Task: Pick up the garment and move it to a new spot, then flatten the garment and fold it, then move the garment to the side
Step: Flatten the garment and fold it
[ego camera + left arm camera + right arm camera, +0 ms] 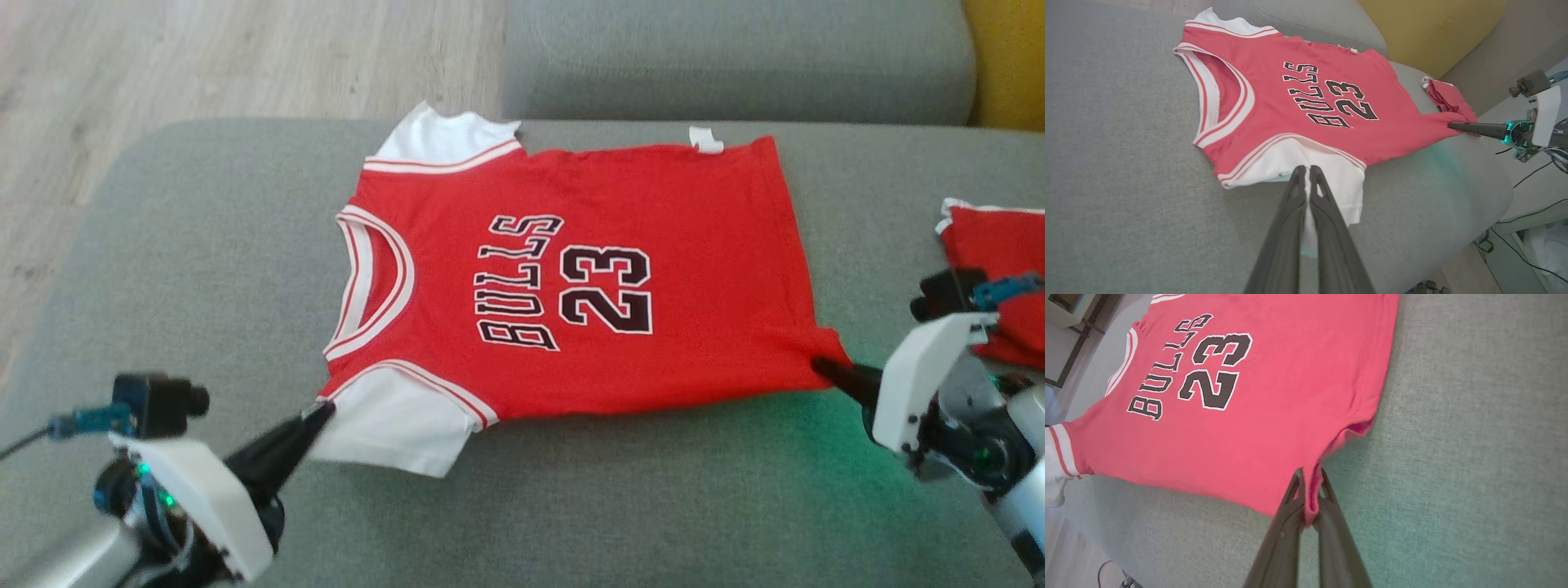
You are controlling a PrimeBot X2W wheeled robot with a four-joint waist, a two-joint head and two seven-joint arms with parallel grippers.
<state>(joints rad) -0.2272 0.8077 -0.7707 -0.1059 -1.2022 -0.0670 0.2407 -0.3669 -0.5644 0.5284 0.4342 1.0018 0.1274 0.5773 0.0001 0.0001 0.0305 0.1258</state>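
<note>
A grey upholstered sofa [204,245] stands on pale wood flooring [163,57], yellow cushion [1008,57] behind.

The jersey [702,245] is bright red with white sleeves, red-and-white striped trim at neck and armholes, and black "BULLS 23" lettering edged in white. The sofa [204,269] is plain grey, the cushion [1008,57] mustard yellow, the floor [163,57] pale wood grain.

My left fingers [1290,220] hide the shirt [1274,118]'s pinched sleeve edge; my right fingers [845,377] hide its hem corner. Right of them, a red cloth [1004,245] is cut off.
</note>
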